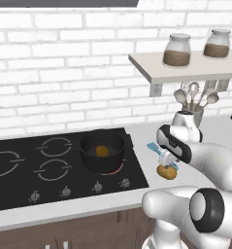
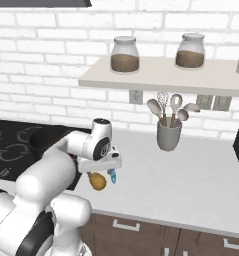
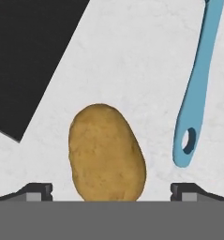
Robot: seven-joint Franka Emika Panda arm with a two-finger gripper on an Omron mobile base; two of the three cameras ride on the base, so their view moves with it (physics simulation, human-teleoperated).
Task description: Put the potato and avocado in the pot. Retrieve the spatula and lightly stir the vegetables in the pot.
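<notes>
Stovetop [image 1: 20, 185] at left, black pot [image 1: 102, 151] on a front burner with a small yellow-orange piece [image 1: 102, 151] inside. Right of the stove, on the white table [image 2: 191, 175], the potato [image 3: 106, 152] lies just beside the teal-blue spatula [image 3: 196, 89], not touching it. Gripper [image 3: 111, 191] hovers right over the potato, jaws spread wide either side of it, gripping nothing. Further right: grey utensil holder [image 2: 169, 135] with spoons, and a shelf [image 2: 161, 77] carrying two jars.
</notes>
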